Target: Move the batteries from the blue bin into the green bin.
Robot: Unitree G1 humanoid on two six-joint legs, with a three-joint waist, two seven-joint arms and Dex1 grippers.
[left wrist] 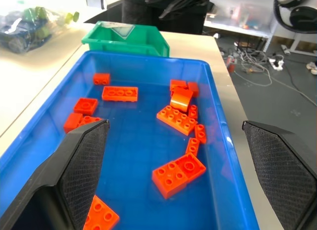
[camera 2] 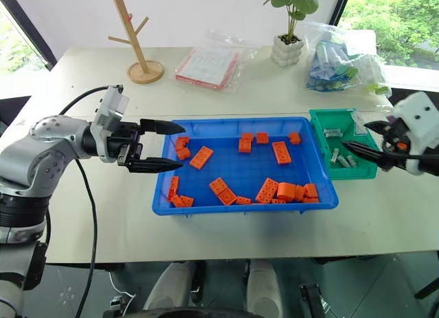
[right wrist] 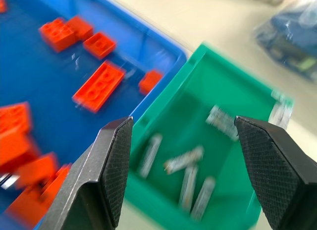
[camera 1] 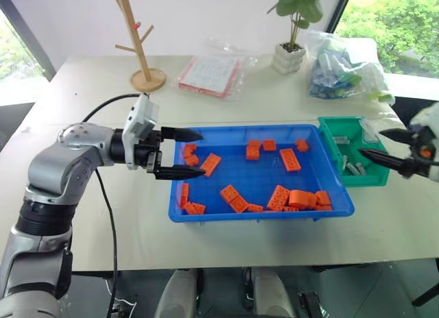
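Observation:
The blue bin (camera 1: 260, 214) lies mid-table and holds several orange bricks (camera 1: 289, 159). Against its right end stands the green bin (camera 1: 330, 144), with several silvery batteries (camera 1: 353, 168) lying on its floor; the same batteries (right wrist: 184, 161) appear in the right wrist view. My right gripper (camera 1: 371, 143) hovers over the green bin's right side, open, with nothing between its fingers. Over the blue bin's left end my left gripper (camera 1: 203, 153) points to the right, open and empty. The left wrist view looks along the blue bin (left wrist: 225, 155) towards the green bin (left wrist: 126, 39).
At the back of the table stand a wooden peg stand (camera 1: 141, 41), a bagged red-and-white card (camera 1: 209, 75), a potted plant (camera 1: 292, 55) and a bag of blue and green items (camera 1: 346, 71). The table's front edge runs just below the blue bin.

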